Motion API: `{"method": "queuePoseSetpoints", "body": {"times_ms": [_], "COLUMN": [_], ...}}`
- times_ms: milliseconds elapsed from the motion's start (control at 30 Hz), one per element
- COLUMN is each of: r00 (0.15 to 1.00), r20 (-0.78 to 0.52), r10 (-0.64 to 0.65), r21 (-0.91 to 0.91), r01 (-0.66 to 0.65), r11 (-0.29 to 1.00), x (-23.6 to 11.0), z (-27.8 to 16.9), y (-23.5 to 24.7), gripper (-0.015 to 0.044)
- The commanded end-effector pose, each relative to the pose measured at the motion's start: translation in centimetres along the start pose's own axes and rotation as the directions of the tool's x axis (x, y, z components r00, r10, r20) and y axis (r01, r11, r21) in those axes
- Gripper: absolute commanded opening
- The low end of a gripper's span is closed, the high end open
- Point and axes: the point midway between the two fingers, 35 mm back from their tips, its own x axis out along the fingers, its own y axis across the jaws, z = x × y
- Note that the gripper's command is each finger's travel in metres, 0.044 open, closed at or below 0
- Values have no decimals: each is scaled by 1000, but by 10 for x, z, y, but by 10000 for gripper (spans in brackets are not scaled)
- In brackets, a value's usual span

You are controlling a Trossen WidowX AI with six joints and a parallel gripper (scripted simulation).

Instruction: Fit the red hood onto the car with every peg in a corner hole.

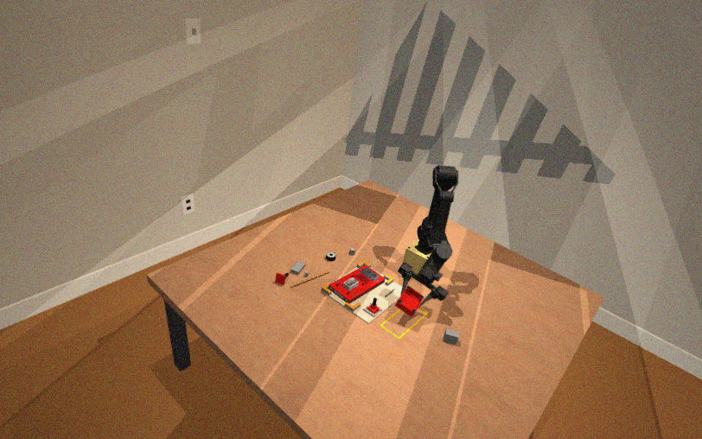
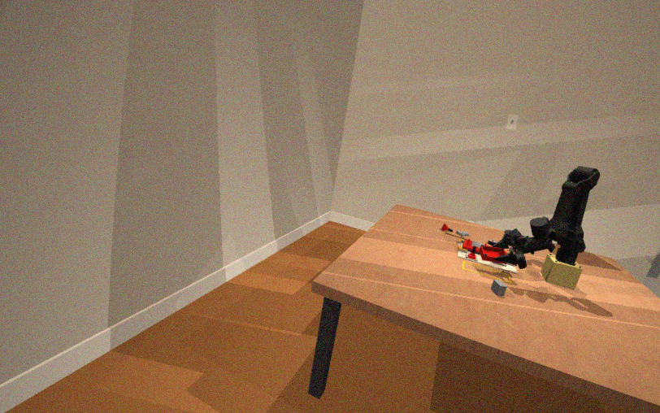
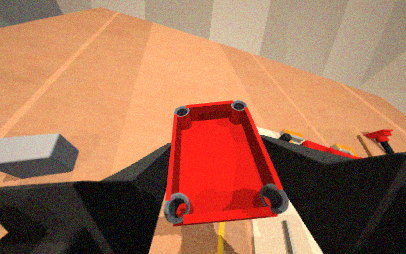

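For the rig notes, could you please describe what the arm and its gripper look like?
The arm is matte black throughout, built of blocky links with rounded joint housings, and stands on a tan, box-shaped base. The gripper has two broad, dark, angular fingers. No cables, markings or labels can be made out.
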Motion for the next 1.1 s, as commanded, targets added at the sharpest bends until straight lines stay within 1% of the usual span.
{"method": "queuePoseSetpoints", "body": {"times_ms": [0, 267, 500, 767, 1067], "r00": [1000, 1000, 1000, 1000, 1000], "r20": [6, 6, 6, 6, 6], "r10": [-4, -4, -4, -4, -4], "r21": [-134, -396, -601, -796, -943], "r01": [5, 6, 7, 7, 7], "r11": [991, 918, 799, 605, 332], "x": [1, 1, 1, 1, 1], "z": [2, 2, 2, 2, 2], "y": [0, 0, 0, 0, 0], "gripper": [0, 0, 0, 0, 0]}}
